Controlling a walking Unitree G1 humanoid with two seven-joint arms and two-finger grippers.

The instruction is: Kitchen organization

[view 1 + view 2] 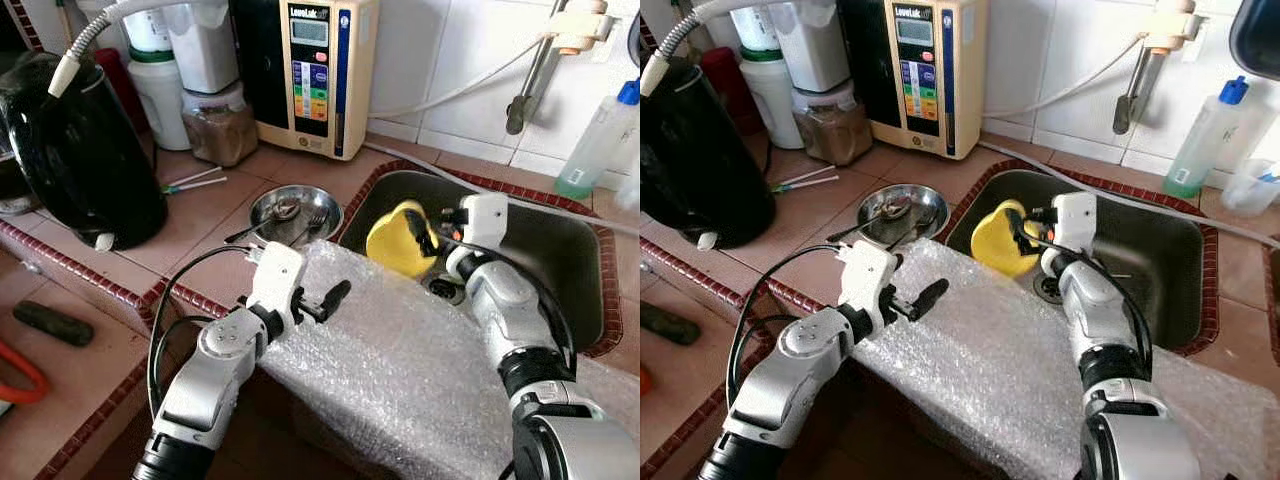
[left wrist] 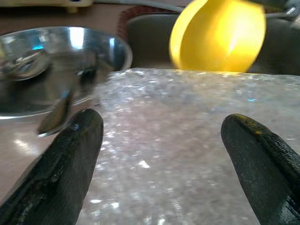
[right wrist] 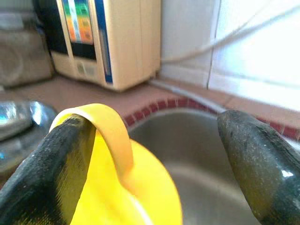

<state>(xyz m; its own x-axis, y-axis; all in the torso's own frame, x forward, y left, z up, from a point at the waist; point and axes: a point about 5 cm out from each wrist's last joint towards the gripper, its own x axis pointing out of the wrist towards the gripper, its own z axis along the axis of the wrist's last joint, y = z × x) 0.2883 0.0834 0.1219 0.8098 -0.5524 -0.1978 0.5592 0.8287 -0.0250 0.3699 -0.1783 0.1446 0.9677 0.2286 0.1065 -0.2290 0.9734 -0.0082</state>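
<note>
The yellow cup (image 1: 400,240) (light, stiff, slick plastic, likely) is best taken by its handle (image 3: 110,129), threaded by one finger of the right gripper (image 1: 437,232), jaws apart; the left gripper's (image 1: 322,300) likewise.

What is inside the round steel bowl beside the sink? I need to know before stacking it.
The round steel bowl holds a metal spoon and a fork, leaning over its near rim. The bubble-wrap sheet hides at most a bit of the bowl's near edge in the left wrist view.

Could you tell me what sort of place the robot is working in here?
Most likely a home kitchen: a steel sink set in a tiled counter, a black kettle, and a metal bowl holding cutlery.
</note>
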